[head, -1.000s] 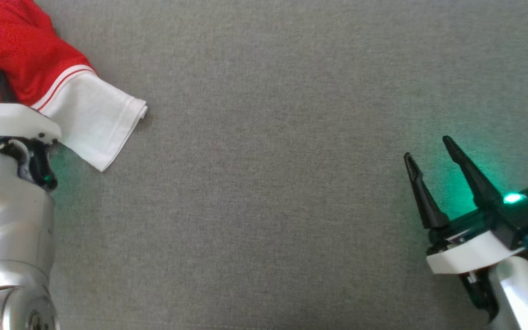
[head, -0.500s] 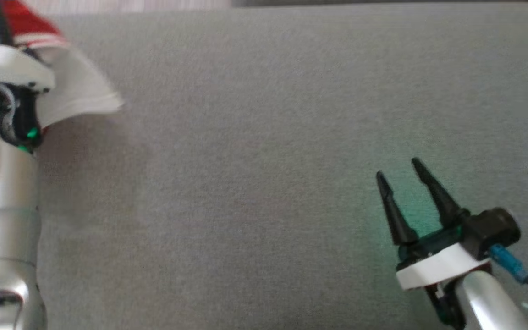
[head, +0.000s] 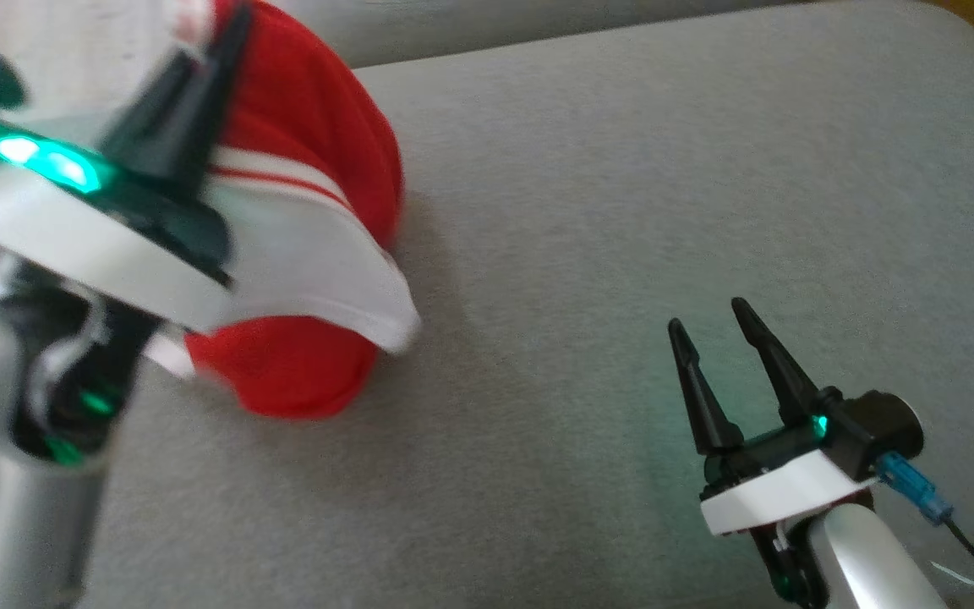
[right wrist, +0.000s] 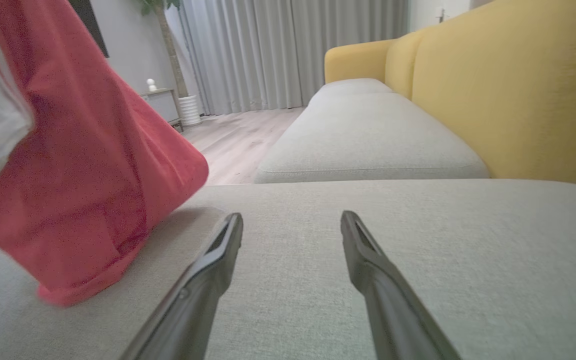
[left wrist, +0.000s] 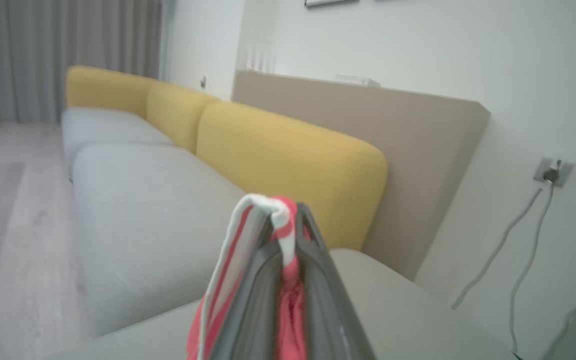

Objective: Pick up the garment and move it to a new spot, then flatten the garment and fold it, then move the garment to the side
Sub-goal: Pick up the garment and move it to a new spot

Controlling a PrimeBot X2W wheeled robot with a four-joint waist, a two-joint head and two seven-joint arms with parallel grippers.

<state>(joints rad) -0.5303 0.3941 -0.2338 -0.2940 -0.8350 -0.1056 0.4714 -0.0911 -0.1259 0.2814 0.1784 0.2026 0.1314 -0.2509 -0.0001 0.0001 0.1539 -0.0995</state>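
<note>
A soft red knitted garment with white sleeve panels and thin red-and-white stripes (head: 318, 161) is held up over the wide grey fabric seat cushion (head: 622, 186). It is gathered into a hanging bundle whose lowest fold reaches down to the cushion, apparently brushing its surface. The left gripper (head: 221, 42) is pressed together on a bunched white-and-red edge of the cloth, seen in the left wrist view as a fold pinched between the dark fingers (left wrist: 318, 280). The right gripper (head: 707, 317) is poised low over the same cushion, well apart from the garment, with its jaws spread wide and nothing between them. The fabric is judged light, limp and not fragile; it is expected to sag, swing and crumple freely, and a thin pinch may slip if it is tugged. For flattening, a second hold is best taken at a hem or sleeve edge rather than in the bunched middle, so that the cloth can be drawn taut between two points. No brand, label or readable writing can be made out on the garment.
</note>
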